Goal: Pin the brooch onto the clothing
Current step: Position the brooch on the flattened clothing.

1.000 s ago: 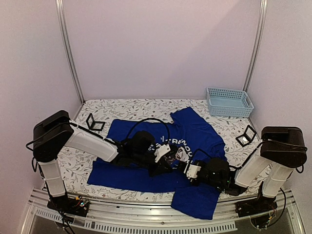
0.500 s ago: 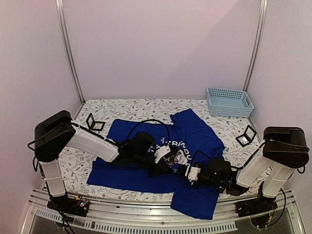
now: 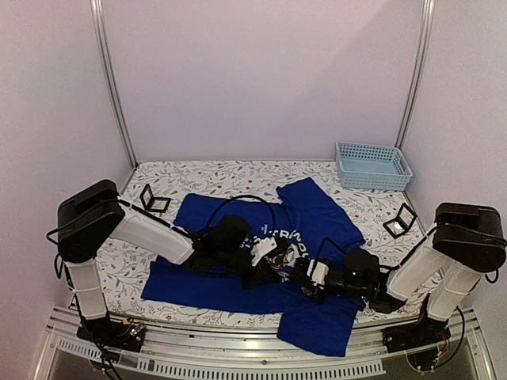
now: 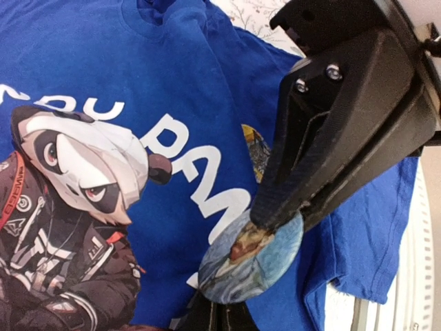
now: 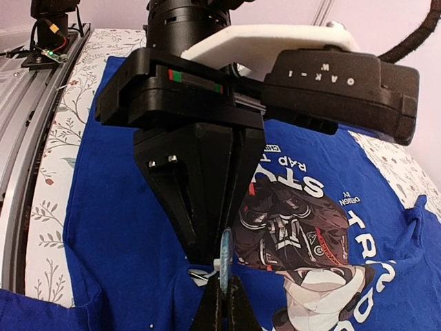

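Top view, centre: royal-blue panda-print T-shirt (image 3: 317, 210) spread on floral surface (image 3: 206, 176); left wrist, lower centre: jaws of left gripper (image 4: 275, 217) clamp round blue painted brooch (image 4: 251, 258) over the print; right wrist, bottom: jaws of right gripper (image 5: 222, 307) pinch its edge, pinning apparently outstanding.

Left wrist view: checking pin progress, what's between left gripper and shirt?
A round brooch, its edge pinched by the left gripper, over the blue shirt; left wrist view shows it.

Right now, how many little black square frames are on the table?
2. One black square frame lies left of the blue T-shirt; the other lies right of it, nearer than the light-blue basket. Others may be hidden.
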Controlling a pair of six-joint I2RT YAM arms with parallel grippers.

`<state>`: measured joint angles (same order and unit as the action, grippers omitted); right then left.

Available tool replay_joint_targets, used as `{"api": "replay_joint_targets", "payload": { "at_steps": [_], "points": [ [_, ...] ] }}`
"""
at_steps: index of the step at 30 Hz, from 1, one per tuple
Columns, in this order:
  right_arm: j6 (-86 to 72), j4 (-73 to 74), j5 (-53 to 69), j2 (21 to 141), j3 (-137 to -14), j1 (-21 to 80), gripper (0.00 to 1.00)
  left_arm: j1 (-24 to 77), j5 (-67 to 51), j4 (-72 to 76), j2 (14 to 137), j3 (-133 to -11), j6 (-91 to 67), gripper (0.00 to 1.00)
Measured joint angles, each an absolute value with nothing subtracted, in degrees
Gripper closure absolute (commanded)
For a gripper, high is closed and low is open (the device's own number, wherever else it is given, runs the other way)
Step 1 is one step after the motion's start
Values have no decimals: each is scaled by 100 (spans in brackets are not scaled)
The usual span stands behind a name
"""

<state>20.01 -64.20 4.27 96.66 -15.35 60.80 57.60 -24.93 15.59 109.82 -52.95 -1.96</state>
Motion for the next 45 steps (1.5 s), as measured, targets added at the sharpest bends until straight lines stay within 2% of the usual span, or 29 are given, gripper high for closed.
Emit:
{"api": "replay_joint_targets", "payload": {
  "at_steps": [12,24,26,29,35,37,40,42,45],
  "points": [
    [1706,-6248,819,9911,-1844,6027,100,5760,-2486,2226,10698,-4698,-327,98],
    [1278,-6045,1590,9977,-2053,5640,100,5765,-2281,2401,10630,-4672,-325,96],
    [1247,-6016,1664,9977,-2080,5596,100,5767,-2241,2418,10630,-4672,-331,93],
    [1192,-5920,1712,9977,-2128,5570,100,5780,-2202,2418,10630,-4670,-344,82],
    [1131,-5774,1785,9970,-2143,5509,100,5795,-2128,2399,10571,-4563,-362,78],
    [1129,-5704,1815,9950,-2143,5500,100,5795,-2102,2390,10431,-4466,-364,71],
    [1127,-5603,1981,9904,-2139,5496,100,5784,-1997,2456,10092,-4252,-375,55],
    [1116,-5502,2156,9904,-2139,5500,100,5758,-1935,2558,9920,-4165,-333,50],
    [1052,-5334,2314,9904,-2158,5496,100,5817,-1747,2882,9712,-3953,-303,49]
  ]
}}
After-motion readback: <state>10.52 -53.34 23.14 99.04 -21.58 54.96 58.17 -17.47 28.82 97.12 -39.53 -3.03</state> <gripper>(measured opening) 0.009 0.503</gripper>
